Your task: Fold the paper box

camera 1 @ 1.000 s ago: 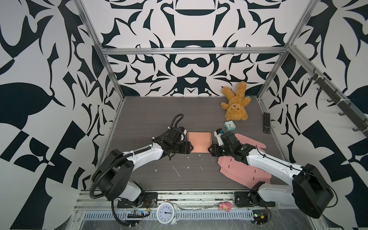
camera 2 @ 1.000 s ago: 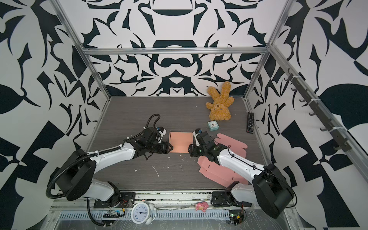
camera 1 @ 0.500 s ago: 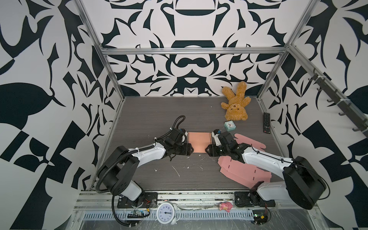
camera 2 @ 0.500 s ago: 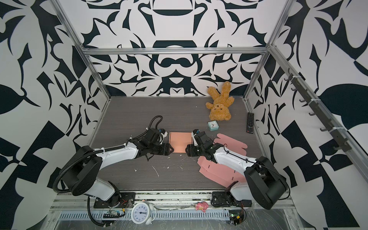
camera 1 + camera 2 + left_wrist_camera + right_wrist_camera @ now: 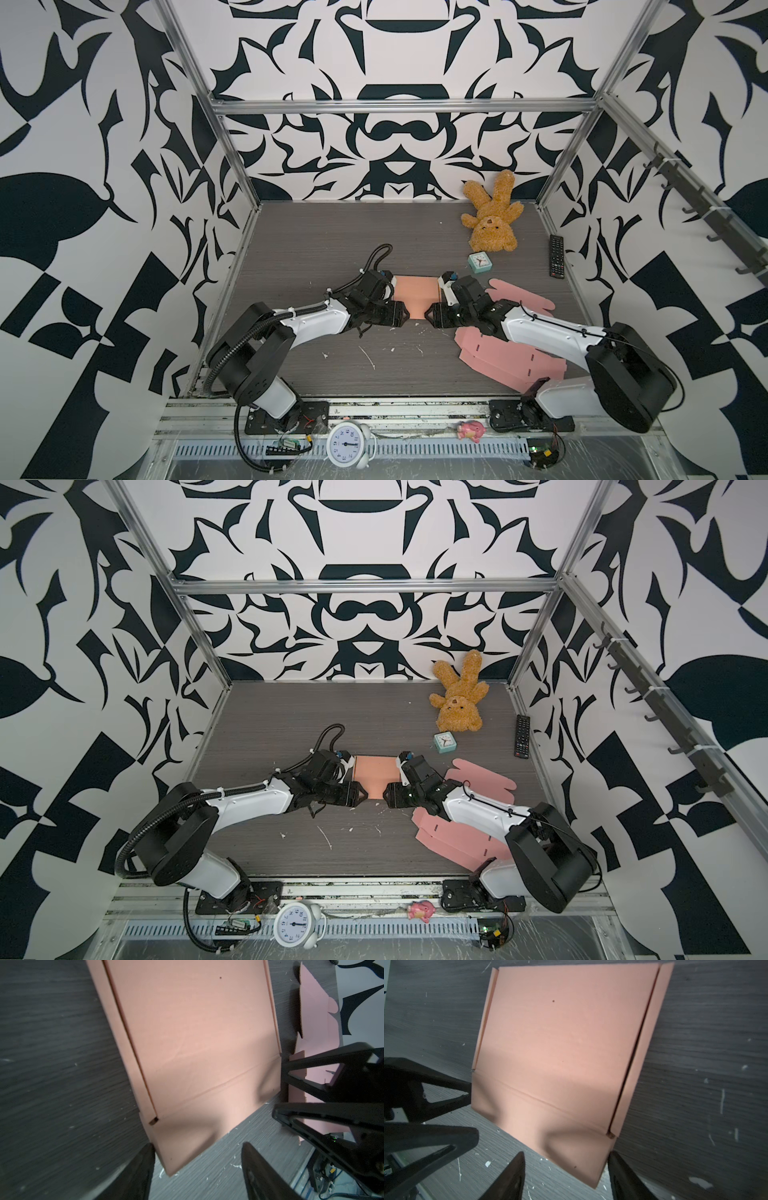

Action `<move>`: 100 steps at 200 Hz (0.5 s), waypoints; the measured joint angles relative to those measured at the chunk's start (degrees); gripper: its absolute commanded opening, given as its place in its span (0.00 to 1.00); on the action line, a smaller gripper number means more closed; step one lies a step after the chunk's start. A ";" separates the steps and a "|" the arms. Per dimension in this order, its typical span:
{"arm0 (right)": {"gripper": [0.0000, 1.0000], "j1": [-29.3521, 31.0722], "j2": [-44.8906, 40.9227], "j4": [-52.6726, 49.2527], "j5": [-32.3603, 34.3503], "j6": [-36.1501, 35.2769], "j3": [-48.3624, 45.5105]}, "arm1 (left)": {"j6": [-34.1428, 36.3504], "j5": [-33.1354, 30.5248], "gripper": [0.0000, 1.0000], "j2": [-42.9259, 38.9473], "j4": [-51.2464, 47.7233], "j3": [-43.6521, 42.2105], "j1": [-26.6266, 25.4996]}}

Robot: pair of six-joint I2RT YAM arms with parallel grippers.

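Both arms have swung their elbows toward the middle over the last second; the box (image 5: 417,291) has stayed put, mid-table. Left gripper (image 5: 402,317) sits at its near left corner, jaws wide around the flap's corner without clamping it. Right gripper (image 5: 432,321) stands likewise at the near right corner, jaws wide. Farther right, flat pink cardboard (image 5: 503,368) lies under the right arm.
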 measured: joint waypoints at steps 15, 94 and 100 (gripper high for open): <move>0.65 0.07 -0.02 -0.02 0.20 0.22 0.00 | -0.17 -0.22 0.68 0.00 0.00 0.00 -0.22; 0.65 0.81 -0.07 -0.15 1.51 0.70 -0.28 | -1.51 -1.66 0.67 -2.32 -0.35 -0.09 -1.57; 0.65 0.87 -0.09 -0.20 1.57 0.70 -0.33 | -1.57 -1.73 0.67 -2.51 -0.26 -0.17 -1.60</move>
